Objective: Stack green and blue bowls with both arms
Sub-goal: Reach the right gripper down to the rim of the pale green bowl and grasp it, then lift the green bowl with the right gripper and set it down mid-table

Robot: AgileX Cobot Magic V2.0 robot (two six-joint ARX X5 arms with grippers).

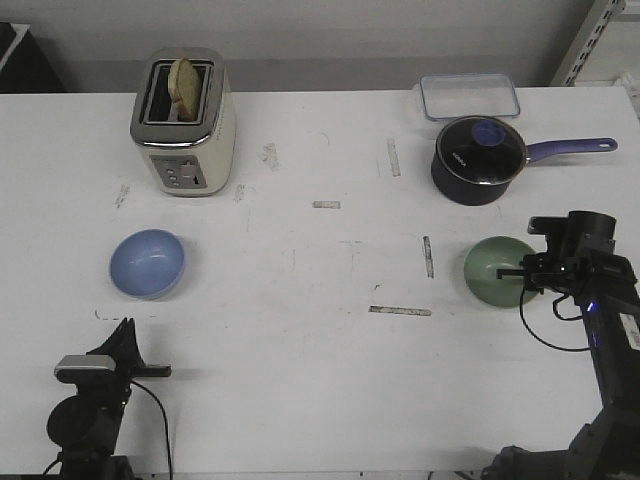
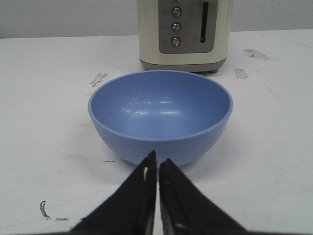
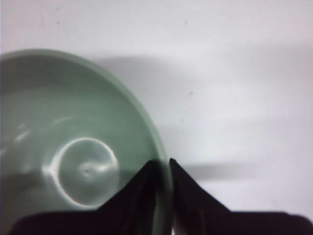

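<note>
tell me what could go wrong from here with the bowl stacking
The right gripper pinches only the thin rim of the green bowl, so the bowl may tilt or slip when lifted. The left gripper is shut just short of the blue bowl; advancing like that could push it toward the toaster.

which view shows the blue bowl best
The left wrist view: the blue bowl fills the middle, with its whole rim, inside and outer wall sharp, just beyond the left gripper. The front view shows it small, from above, on the table's left side. The right wrist view shows only the green bowl.
</note>
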